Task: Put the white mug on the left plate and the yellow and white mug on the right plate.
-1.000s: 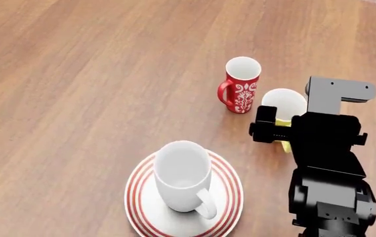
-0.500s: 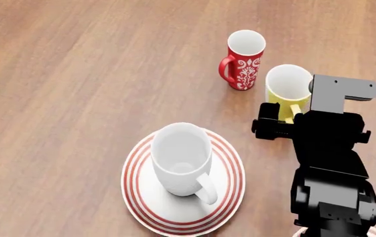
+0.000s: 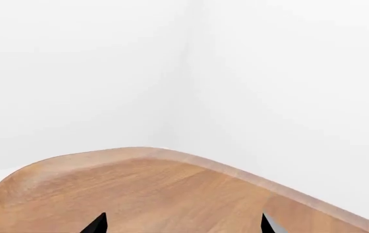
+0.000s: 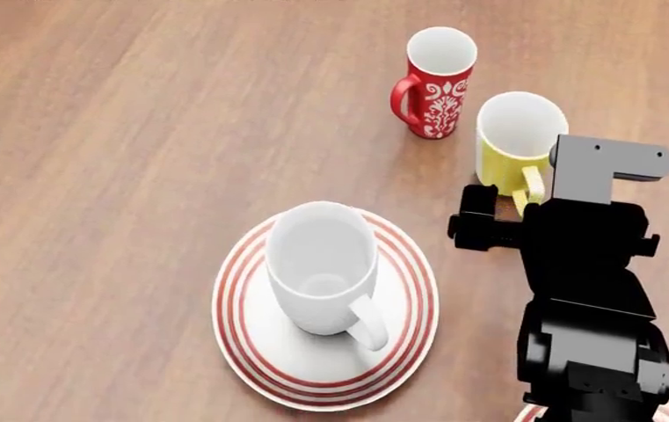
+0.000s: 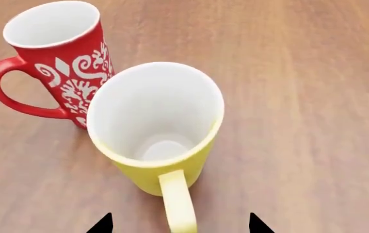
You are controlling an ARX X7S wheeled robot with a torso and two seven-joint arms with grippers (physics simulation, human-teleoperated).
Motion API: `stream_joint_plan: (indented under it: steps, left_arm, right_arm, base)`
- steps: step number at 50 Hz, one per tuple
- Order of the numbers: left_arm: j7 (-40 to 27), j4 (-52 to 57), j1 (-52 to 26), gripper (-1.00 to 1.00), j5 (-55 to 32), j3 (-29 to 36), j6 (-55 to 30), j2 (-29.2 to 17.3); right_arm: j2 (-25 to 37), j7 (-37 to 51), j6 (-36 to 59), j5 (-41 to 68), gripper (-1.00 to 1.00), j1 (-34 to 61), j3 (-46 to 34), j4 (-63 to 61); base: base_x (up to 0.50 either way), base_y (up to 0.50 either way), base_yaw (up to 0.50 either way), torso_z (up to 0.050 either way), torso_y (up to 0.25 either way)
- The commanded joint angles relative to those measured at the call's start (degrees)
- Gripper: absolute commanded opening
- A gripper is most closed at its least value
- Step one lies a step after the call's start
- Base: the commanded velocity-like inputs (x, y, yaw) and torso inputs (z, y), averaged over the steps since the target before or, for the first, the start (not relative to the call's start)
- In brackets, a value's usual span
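White mug (image 4: pixel 323 268) upright on left plate (image 4: pixel 266 360) at near desk (image 4: pixel 134 132) edge. Right end effector (image 5: pixel 179 224) spread apart, straddling yellow and white mug (image 5: pixel 155 126) handle without clamping. Red mug (image 4: pixel 438 81) just beyond. Left end effector (image 3: pixel 181 224) apart, off by desk corner.
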Motion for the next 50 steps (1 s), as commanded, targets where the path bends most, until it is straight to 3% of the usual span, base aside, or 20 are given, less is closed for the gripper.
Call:
stream_joint_plan:
  steps: [1,19,20,35,50]
  left_arm:
    - [-0.1,0.0,0.0,1.0,-0.5,-0.1,0.2,-0.1]
    - [-0.5,-0.3,0.1,1.0,-1.6,-0.5,0.9,0.0]
    - [-0.5,-0.3,0.1,1.0,-1.6,-0.4,0.9,0.0]
    - [-0.6,0.0,0.4,1.0,-1.5,-0.3,1.1,-0.2]
    - [-0.9,0.1,0.1,1.0,-1.4,0.0,0.7,-0.7]
  right_arm:
    - [0.0,0.0,0.1,0.0,1.0,-0.1,0.0,0.0]
    - [-0.1,-0.1,-1.6,0.3,1.0,0.0,0.5,0.0]
    - [0.0,-0.7,-2.1,0.7,-1.0,0.0,1.1,0.0]
    - [0.1,-1.7,-5.2,0.3,-1.0,-0.8,3.9,0.0]
    - [0.0,-8.2,-20.0,1.6,-1.0,-1.6,9.1,0.0]
  base:
    - [0.0,0.0,0.0,0.0,0.0]
    - [0.0,0.0,0.0,0.0,-0.028]
    - [0.0,0.0,0.0,0.0,0.0]
    - [0.0,0.0,0.0,0.0,0.0]
    - [0.0,0.0,0.0,0.0,0.0]
